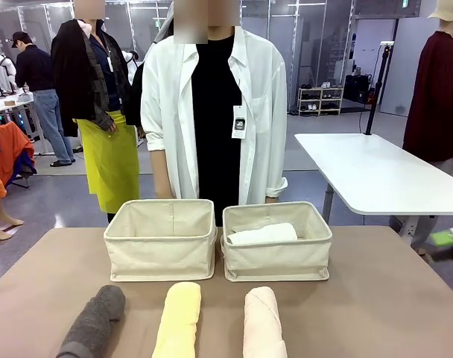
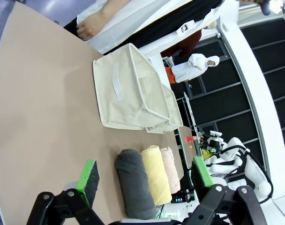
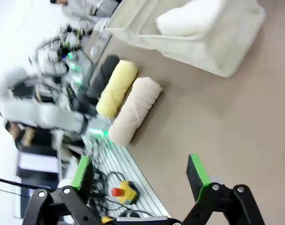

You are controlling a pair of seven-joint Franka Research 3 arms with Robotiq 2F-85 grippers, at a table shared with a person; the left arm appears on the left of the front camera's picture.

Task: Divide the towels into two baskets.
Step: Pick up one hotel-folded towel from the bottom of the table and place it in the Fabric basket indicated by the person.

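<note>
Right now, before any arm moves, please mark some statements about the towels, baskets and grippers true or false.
1. The white towel lies in the right basket. True.
2. The dark grey towel lies in the left basket. False: it lies on the table, outside the left basket.
3. The yellow towel lies between the dark grey towel and the pink towel. True.
4. The left gripper is shut on a towel. False: it is open and holds nothing.

White towel [image 1: 262, 234] in R basket [image 1: 277, 262], L basket [image 1: 161, 259] adj., grey [image 1: 92, 321], yellow [image 1: 178, 317], pink rolls [image 1: 262, 324] nearer
</note>
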